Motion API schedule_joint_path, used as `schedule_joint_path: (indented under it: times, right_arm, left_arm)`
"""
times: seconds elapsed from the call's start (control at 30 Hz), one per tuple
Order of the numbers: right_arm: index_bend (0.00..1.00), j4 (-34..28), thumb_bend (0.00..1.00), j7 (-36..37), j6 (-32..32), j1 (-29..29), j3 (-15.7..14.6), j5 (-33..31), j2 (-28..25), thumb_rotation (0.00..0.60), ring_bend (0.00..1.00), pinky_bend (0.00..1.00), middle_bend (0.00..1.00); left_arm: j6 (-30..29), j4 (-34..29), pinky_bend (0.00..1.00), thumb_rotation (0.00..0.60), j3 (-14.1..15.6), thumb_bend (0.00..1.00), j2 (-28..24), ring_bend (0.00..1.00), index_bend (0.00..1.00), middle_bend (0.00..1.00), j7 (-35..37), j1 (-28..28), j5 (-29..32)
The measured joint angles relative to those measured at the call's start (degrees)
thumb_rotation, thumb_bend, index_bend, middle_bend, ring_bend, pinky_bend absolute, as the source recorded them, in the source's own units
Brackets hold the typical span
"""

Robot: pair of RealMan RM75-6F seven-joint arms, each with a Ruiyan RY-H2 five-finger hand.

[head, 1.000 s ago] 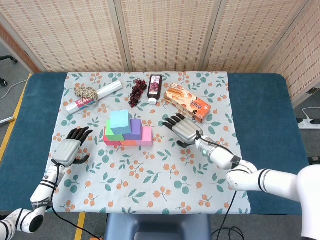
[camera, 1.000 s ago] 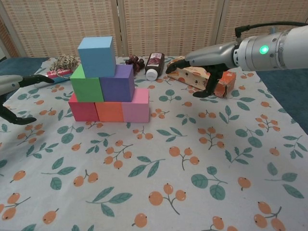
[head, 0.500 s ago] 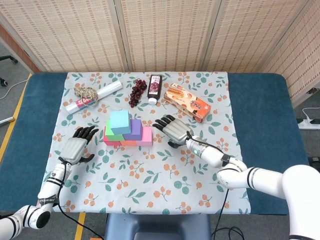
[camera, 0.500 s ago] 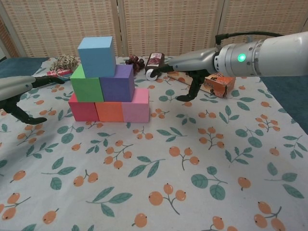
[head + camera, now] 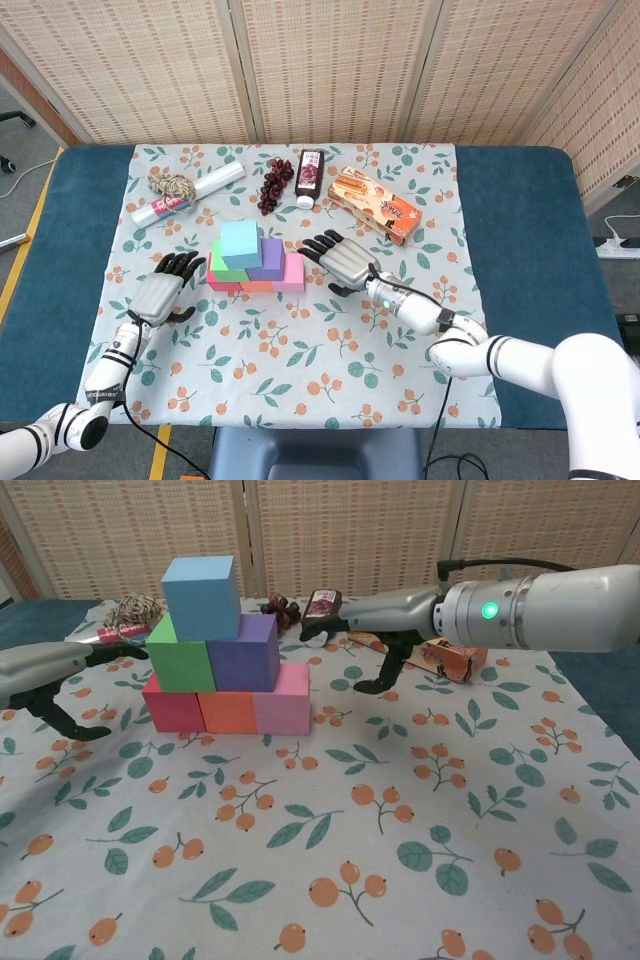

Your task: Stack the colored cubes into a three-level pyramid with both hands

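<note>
A three-level pyramid of cubes stands on the floral cloth: red point(image 5: 172, 708), orange point(image 5: 229, 712) and pink point(image 5: 282, 702) at the bottom, green point(image 5: 181, 658) and purple point(image 5: 244, 652) above, a light blue cube point(image 5: 203, 597) point(image 5: 240, 245) on top. My left hand point(image 5: 163, 293) point(image 5: 45, 670) hovers open just left of the stack, apart from it. My right hand point(image 5: 343, 260) point(image 5: 378, 616) is open just right of the stack, fingers spread toward the pink cube, holding nothing.
Behind the stack lie a rope coil point(image 5: 172, 186), a white roll point(image 5: 188, 195), dark grapes point(image 5: 275, 183), a small bottle point(image 5: 310, 177) and an orange snack box point(image 5: 375, 204). The cloth point(image 5: 330, 370) ends on a blue table point(image 5: 540, 230).
Both hands have moved inward toward the stack: the left one rightward, the right one leftward away from the snack box. The cubes have not moved.
</note>
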State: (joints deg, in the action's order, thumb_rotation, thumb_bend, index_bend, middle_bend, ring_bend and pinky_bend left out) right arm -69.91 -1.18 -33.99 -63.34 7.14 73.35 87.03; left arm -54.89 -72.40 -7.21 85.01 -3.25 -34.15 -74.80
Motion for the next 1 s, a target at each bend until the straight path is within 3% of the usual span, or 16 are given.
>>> schedule_joint_path:
  times: [1.0]
  right_arm:
    - [0.00,5.1,0.35,0.5,1.0,-1.3,1.4,1.6,4.4,0.600,0.00,0.00,0.00]
  left_arm:
    - [1.0,0.5,0.00,0.600,0.4,0.30,1.0,0.00,0.06,0.00,-2.2,-2.1,0.2]
